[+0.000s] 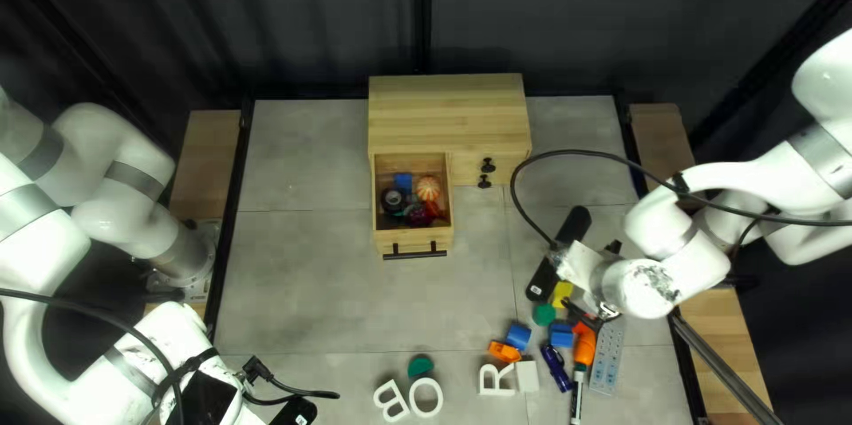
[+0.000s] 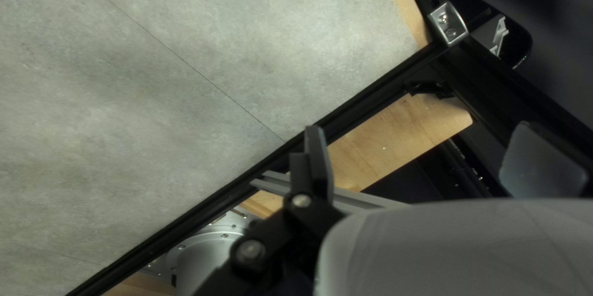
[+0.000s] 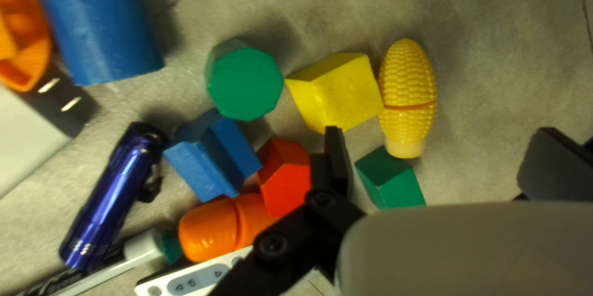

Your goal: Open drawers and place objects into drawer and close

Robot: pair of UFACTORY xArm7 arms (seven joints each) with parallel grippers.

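Note:
My left gripper is low at the left of the top left view; its own view shows the left gripper open over the table's edge. My right gripper hangs over the objects at the right; in its wrist view the right gripper stands open. A green block and toy corn lie below and ahead, in the span of its fingers. A yellow block touches the corn. The wooden cabinet has its left drawer pulled out, holding a blue block, an orange-striped ball and dark and red items.
Beside the right gripper lie a green octagonal block, blue block, red block, toy carrot, blue flashlight, marker and remote. White letters lie near the front edge. A cable loops over the right side.

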